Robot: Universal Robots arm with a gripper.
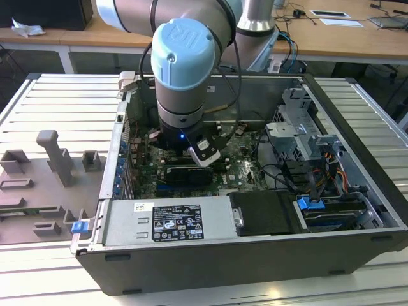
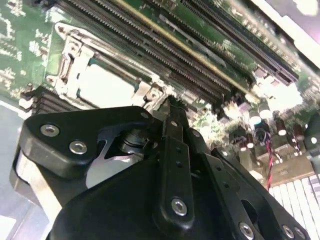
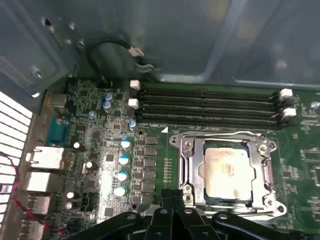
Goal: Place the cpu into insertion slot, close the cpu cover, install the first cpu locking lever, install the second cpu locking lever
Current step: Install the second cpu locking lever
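The cpu (image 3: 227, 167) lies flat in the insertion slot (image 3: 225, 201) on the green motherboard (image 3: 90, 130), its pale metal top showing through the window of the cpu cover (image 3: 190, 162). The cover is folded down over it. A thin wire lever (image 3: 225, 134) runs along the socket side next to the memory slots. My gripper (image 3: 176, 196) is shut with nothing in it, its tips just off one corner of the socket. In the second wrist view the gripper (image 2: 171, 107) points at the board beside the cpu (image 2: 105, 85) and cover (image 2: 67, 60). The arm (image 1: 182, 70) reaches down into the open case.
Long black memory slots (image 3: 210, 102) lie beside the socket, with capacitors (image 3: 122, 160) and rear ports (image 3: 45, 160) on another side. The grey case wall (image 3: 175, 35) rises behind. A power supply (image 1: 169, 220), a drive cage (image 1: 299, 137) and cables crowd the case. A grey fixture plate (image 1: 51, 166) sits at the exterior view's left.
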